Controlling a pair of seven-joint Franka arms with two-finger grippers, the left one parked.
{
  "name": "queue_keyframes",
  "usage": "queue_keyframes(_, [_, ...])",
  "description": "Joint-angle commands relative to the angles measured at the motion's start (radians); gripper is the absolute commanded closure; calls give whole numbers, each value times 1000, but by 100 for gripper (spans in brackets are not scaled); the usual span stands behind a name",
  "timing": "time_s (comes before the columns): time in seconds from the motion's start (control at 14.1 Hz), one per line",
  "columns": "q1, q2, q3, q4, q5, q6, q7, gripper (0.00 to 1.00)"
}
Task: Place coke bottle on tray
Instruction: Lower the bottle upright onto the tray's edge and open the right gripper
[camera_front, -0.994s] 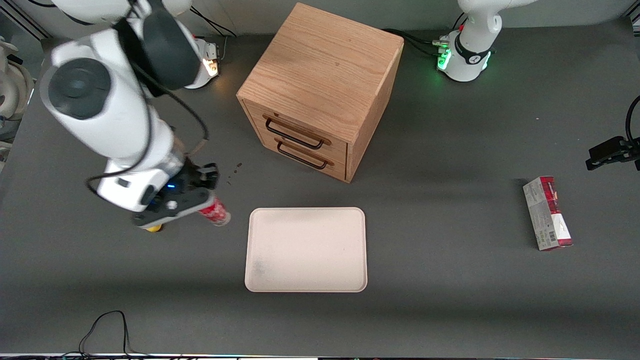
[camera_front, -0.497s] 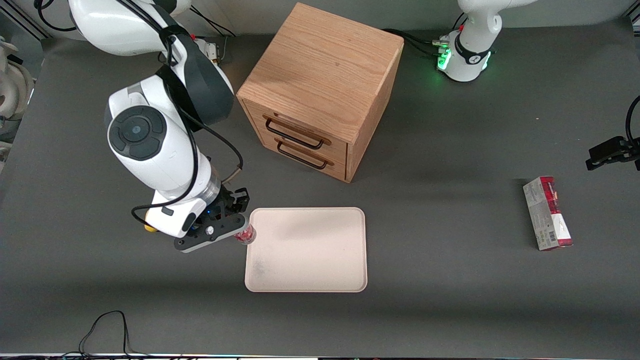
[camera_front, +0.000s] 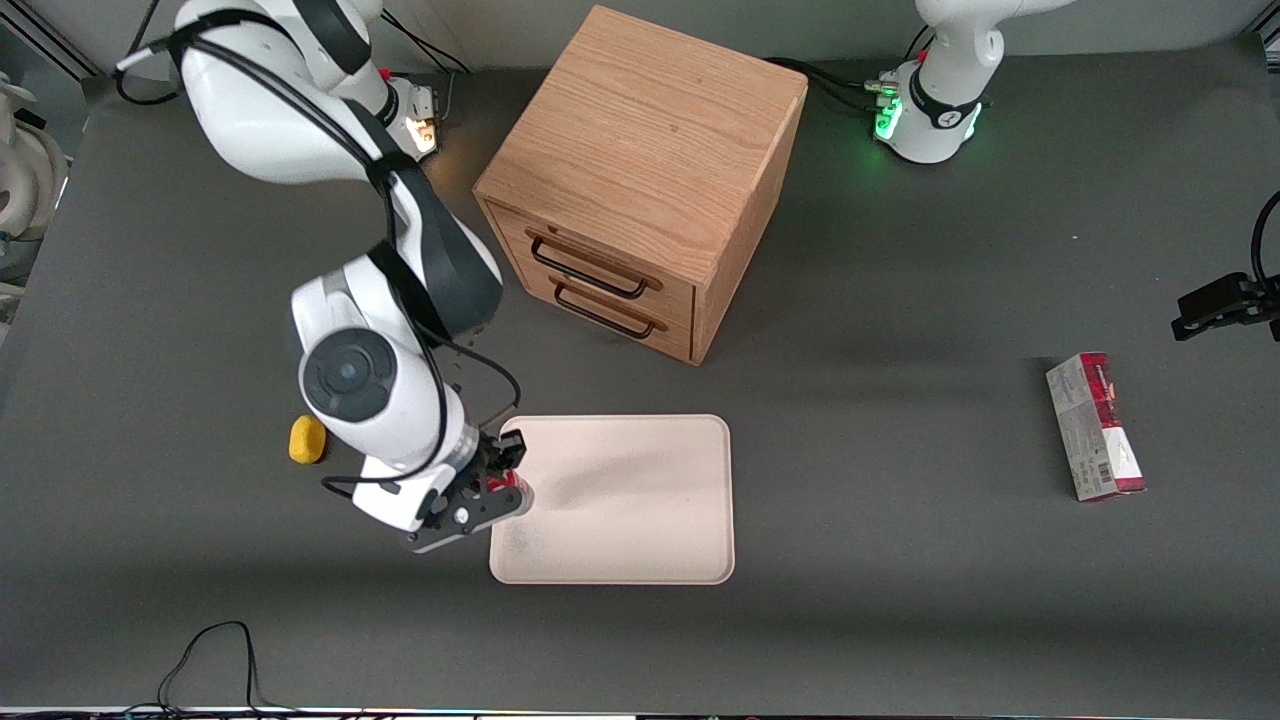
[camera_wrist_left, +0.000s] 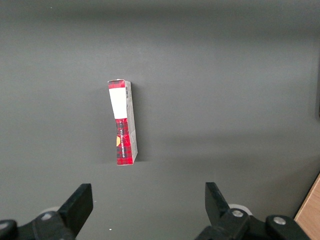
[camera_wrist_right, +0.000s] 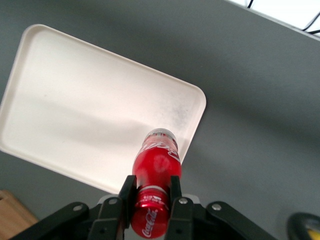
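The coke bottle (camera_wrist_right: 155, 175) is held in the claw (camera_wrist_right: 148, 200), whose two fingers (camera_wrist_right: 176, 192) are closed on the narrow capped end. The bottle is carried above the tray (camera_front: 640, 520), over the tray edge nearest the working arm; in the front view only a small red patch (camera_front: 503, 484) is visible under the wrist. Contact with the tray is not evident, although height is hard to judge from these views. The bottle is judged to be light, stiff plastic with a smooth, possibly slippery wall, so a firm grip across the round body is advised rather than on the clear base. Tipping on release is considered the main risk, since the base is narrow. A lemon-like lump (camera_front: 307, 439) lies on the worktop (camera_front: 900, 600), near the arm.
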Motion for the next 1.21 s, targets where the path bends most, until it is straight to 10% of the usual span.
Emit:
queue_keyframes(0.0, [-10, 59, 8, 50, -22, 23, 8, 100])
queue_keyframes(0.64, [-26, 118, 10, 25, -20, 103, -3, 100])
queue_keyframes(0.71, [-26, 118, 10, 18, -19, 103, 10, 79])
queue_keyframes(0.78, [-26, 116, 10, 8, -16, 103, 23, 1])
queue_keyframes(1.14, [-40, 40, 5, -9, -13, 2, 43, 0])
